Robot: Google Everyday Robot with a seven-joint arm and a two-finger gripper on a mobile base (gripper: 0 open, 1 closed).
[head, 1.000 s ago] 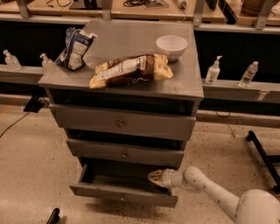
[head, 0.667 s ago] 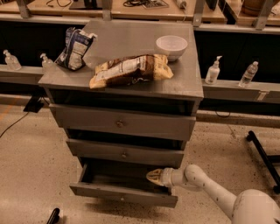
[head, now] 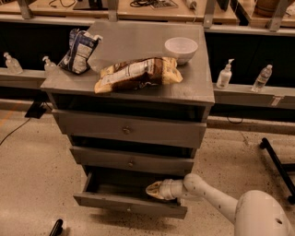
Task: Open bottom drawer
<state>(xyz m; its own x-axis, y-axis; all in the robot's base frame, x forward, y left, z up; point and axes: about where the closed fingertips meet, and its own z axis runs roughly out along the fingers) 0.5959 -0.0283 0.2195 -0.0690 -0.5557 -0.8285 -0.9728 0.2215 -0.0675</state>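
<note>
One white arm (head: 209,197) comes in from the lower right corner and ends in my claw (head: 156,190). Its tan tip sits inside the bottom drawer (head: 124,205), just behind the right part of the front panel. The claw is shut, but I cannot tell whether it has hold of anything. The bottom drawer stands partly out of the grey chest (head: 203,92), with its dark inside showing above the panel, and it hangs low over the speckled floor (head: 32,175). A short black object (head: 56,227) lies on the floor near the drawer's left corner. Above it the middle drawer (head: 106,158) is shut flush, with its round knob (head: 131,162) at the centre. Above that, the top drawer (head: 92,125) is the widest front and is also shut. On the chest's top, a tan snack bag (head: 138,73) lies on its side near the front edge. A blue and white bag (head: 79,50) leans at the back left, and a white bowl (head: 181,48) stands at the back right, just beside the tan bag's end. Behind the chest, a grey ledge (head: 249,94) holds a pump bottle (head: 224,74) and a clear bottle (head: 262,78) on the right. Two more bottles (head: 11,63) stand on the left. Farthest off, a wooden table (head: 50,7) runs along the upper edge.
</note>
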